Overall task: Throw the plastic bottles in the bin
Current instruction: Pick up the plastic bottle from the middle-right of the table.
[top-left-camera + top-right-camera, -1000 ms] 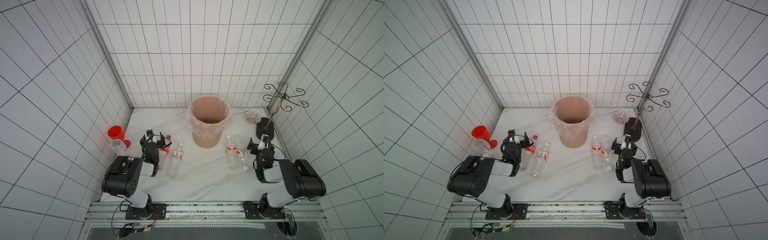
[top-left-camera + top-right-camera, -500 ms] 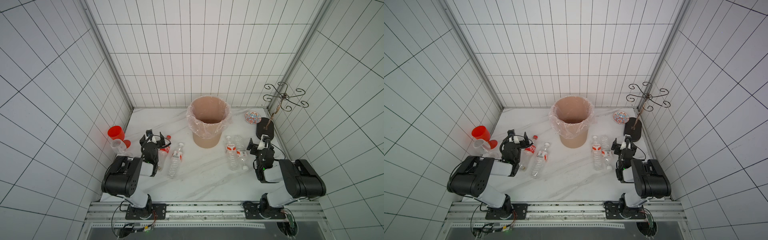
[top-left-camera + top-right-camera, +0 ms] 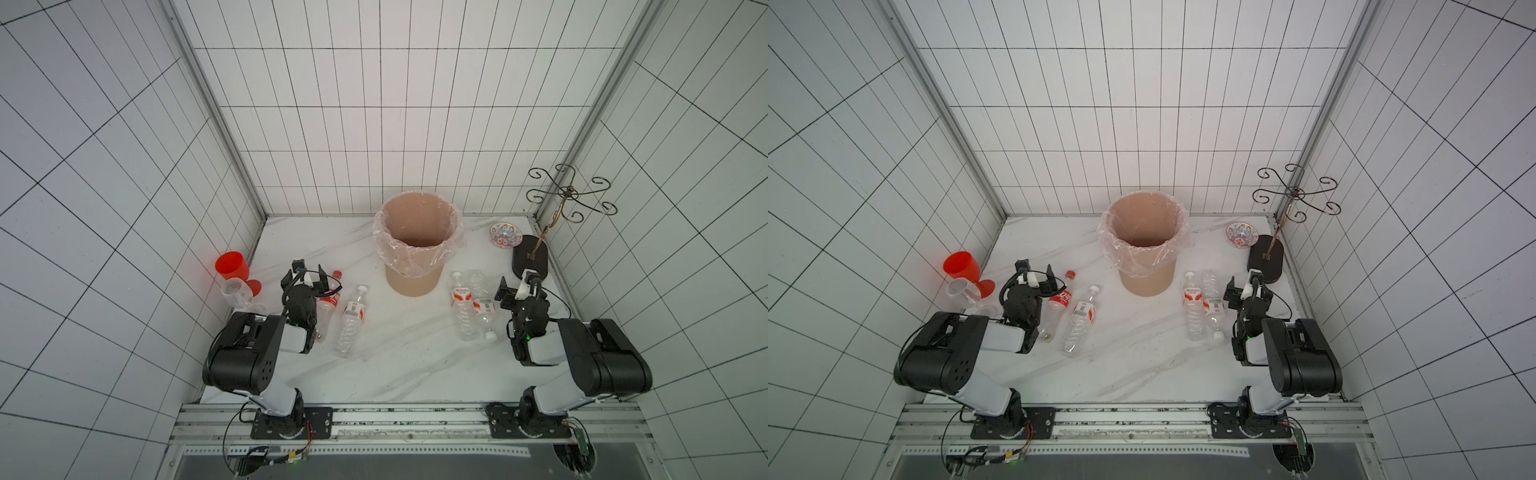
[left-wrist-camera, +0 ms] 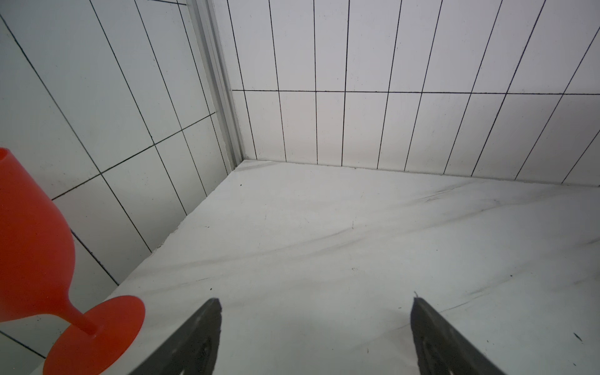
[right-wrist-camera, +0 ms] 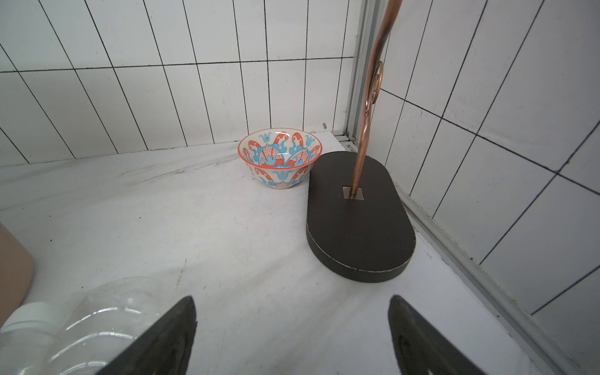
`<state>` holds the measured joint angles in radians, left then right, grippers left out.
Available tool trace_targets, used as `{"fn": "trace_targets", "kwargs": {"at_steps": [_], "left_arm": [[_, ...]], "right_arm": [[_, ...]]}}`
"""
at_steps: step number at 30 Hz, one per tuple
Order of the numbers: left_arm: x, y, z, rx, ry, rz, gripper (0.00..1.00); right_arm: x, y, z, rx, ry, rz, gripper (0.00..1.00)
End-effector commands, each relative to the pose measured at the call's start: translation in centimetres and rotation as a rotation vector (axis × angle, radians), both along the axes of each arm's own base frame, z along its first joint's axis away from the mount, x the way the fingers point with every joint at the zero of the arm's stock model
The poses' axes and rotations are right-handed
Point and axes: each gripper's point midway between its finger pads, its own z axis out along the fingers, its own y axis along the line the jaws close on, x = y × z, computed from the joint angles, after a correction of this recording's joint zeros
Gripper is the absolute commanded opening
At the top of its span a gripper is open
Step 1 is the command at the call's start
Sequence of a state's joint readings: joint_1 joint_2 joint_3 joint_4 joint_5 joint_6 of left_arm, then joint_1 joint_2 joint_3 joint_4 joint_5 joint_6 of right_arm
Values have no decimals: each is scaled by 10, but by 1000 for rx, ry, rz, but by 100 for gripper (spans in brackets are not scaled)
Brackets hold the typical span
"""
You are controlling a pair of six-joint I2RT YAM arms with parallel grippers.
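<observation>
The tan bin (image 3: 411,282) (image 3: 1146,282), lined with a clear bag, stands at the middle back of the marble table. Left of it lie a red-capped cola plastic bottle (image 3: 329,299) (image 3: 1060,301) and a white-capped one (image 3: 352,320) (image 3: 1080,322). Two more white-capped bottles (image 3: 462,309) (image 3: 482,305) lie side by side to its right. My left gripper (image 3: 309,272) (image 4: 316,302) is open and empty, just left of the cola bottle. My right gripper (image 3: 516,282) (image 5: 292,302) is open and empty too, with a clear bottle (image 5: 97,311) beside one finger.
A red stemmed cup (image 3: 230,266) (image 4: 32,246) and a clear wine glass (image 3: 237,291) stand by the left wall. A patterned bowl (image 3: 505,235) (image 5: 281,157) and a dark oval stand base (image 3: 530,255) (image 5: 360,220) with a copper hook rod occupy the back right corner.
Both arms stay where they were. The jaws of both grippers look a little narrower than before. No bottle has moved.
</observation>
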<state>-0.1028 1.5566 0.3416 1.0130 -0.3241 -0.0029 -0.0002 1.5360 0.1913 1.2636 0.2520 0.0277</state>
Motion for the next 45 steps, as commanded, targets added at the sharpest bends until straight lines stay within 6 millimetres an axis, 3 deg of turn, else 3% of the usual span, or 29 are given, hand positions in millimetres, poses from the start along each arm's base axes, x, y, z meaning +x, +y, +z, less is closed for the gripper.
{"fn": "trace_targets", "kwargs": {"at_steps": [1,5,10,14,17,23,27,31,37,42,45], "left_arm": [[11,8,18,-3,60,54,84],[26,18,58,-82,78,182,83],[39,-19,125,-177,66,108,83],[23,-33,174,-307,46,24,83],[2,-45,191,-320,40,-82,85],[-15,-47,184,-223,107,-143,87],[-11,-61,171,-261,102,-246,88],[-10,-82,162,-267,119,-371,88],[-13,-92,164,-263,102,-436,88],[-13,-92,163,-272,100,-447,88],[-13,-93,163,-275,101,-451,88]], "right_arm": [[27,9,35,-37,-11,38,87],[51,7,51,-31,139,-24,83],[44,19,53,97,361,-104,77],[23,50,49,150,468,-1,77],[14,70,37,207,562,91,77],[4,84,-6,238,749,138,77],[3,97,-15,245,778,187,84],[2,100,-19,241,790,196,85],[-2,98,-33,242,818,175,85],[3,93,-44,232,808,144,80],[5,96,-52,251,826,157,70]]}}
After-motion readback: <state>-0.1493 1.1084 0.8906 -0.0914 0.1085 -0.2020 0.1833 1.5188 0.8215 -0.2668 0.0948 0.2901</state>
